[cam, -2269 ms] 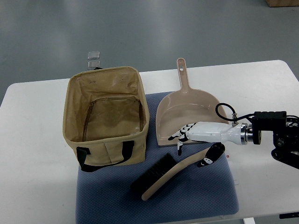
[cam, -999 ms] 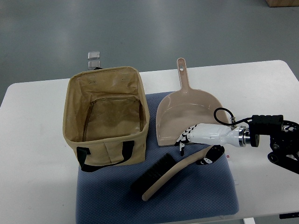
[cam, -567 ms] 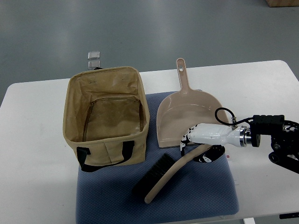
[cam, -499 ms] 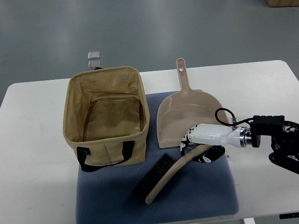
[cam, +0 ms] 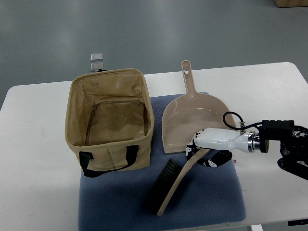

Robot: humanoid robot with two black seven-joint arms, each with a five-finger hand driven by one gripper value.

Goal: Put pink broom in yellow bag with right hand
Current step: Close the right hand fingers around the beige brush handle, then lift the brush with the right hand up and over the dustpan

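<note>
The pink broom lies on the blue mat, black bristles to its left, its handle running up toward my right hand. That hand's white and black fingers are curled around the upper end of the handle, just below the dustpan's front edge. The yellow bag stands open and upright at the left of the mat, black straps on its near side. The right arm enters from the right edge. No left arm shows.
A pink dustpan lies on the mat right of the bag, handle pointing away. The white table reaches all around. Two small clear squares lie on the grey floor beyond the table.
My right hand has closed on the broom's handle end. The broom has swung, its free end moving right and toward the mat's near edge, so it now lies steeper.
</note>
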